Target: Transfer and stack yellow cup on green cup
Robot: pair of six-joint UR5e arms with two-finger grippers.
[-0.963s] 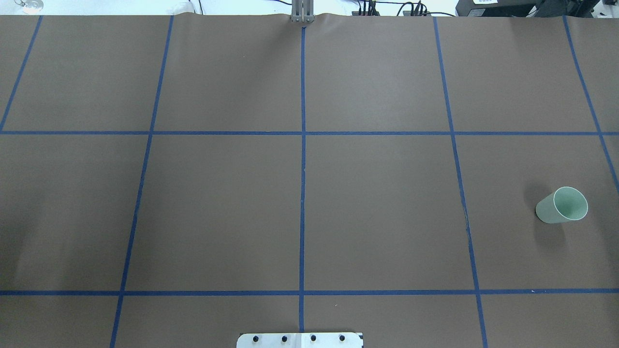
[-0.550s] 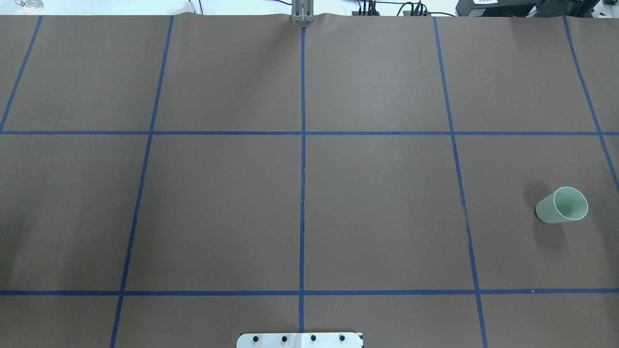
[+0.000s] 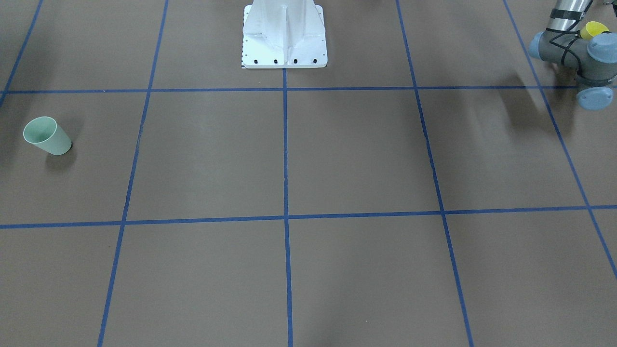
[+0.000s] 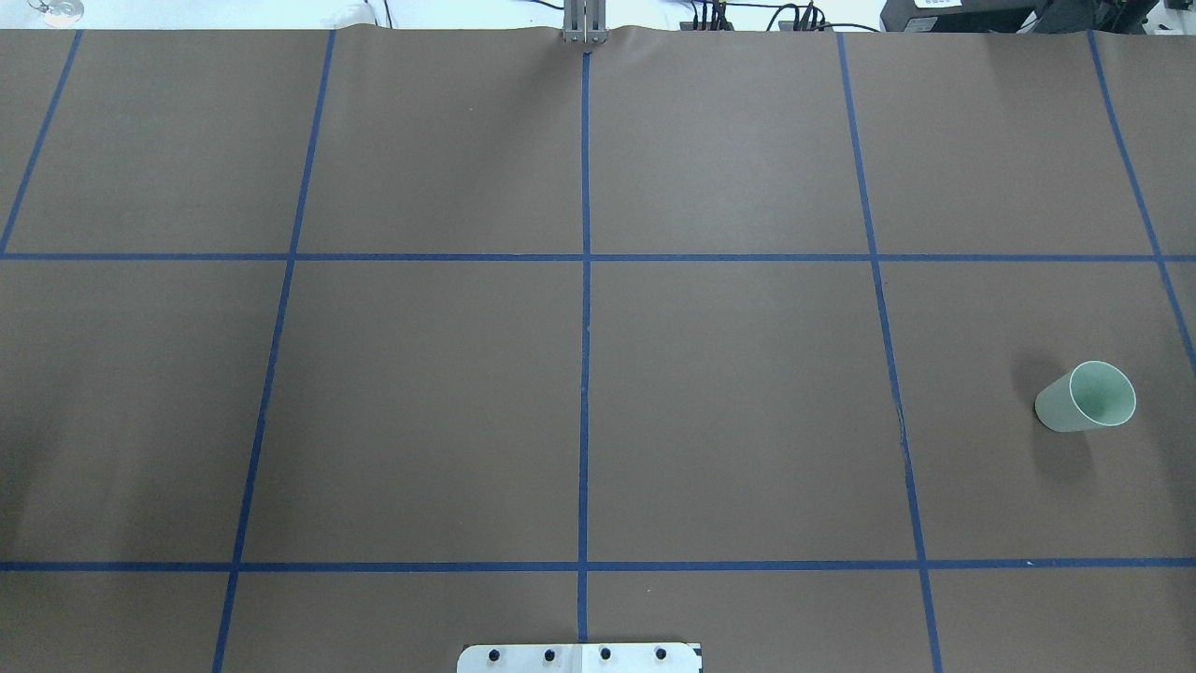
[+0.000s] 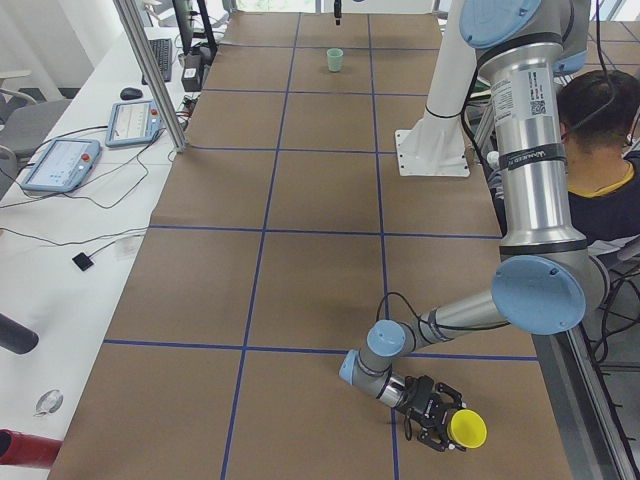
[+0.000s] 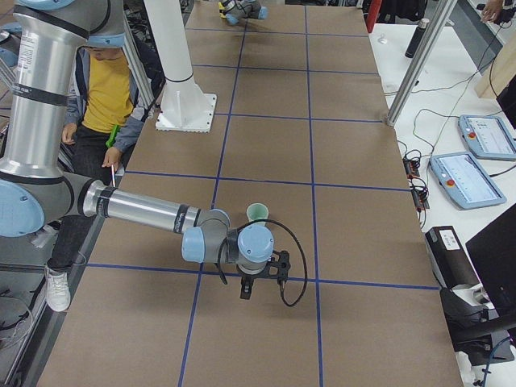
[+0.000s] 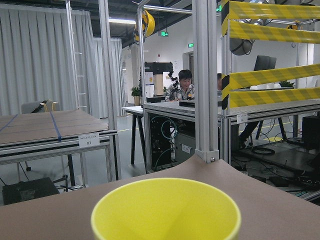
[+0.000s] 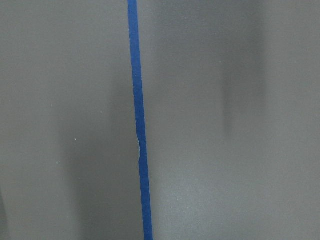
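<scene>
The yellow cup point(image 5: 466, 428) stands upright at the near left end of the table. It fills the bottom of the left wrist view point(image 7: 165, 210) and peeks out behind the left arm in the front view point(image 3: 594, 30). My left gripper point(image 5: 445, 420) lies level at the cup's side; it is still open; I cannot tell if it is closing. The green cup point(image 4: 1086, 397) stands upright at the right end, at the left in the front view point(image 3: 46, 136). My right gripper point(image 6: 264, 286) points down beside the green cup point(image 6: 257, 213), apart from it; it is open.
The white robot base point(image 3: 284, 43) sits at the table's middle edge. Blue tape lines point(image 8: 139, 125) grid the brown table. Operators point(image 5: 600, 150) point(image 6: 105, 97) sit behind the robot. Tablets point(image 6: 476, 161) lie on the side bench.
</scene>
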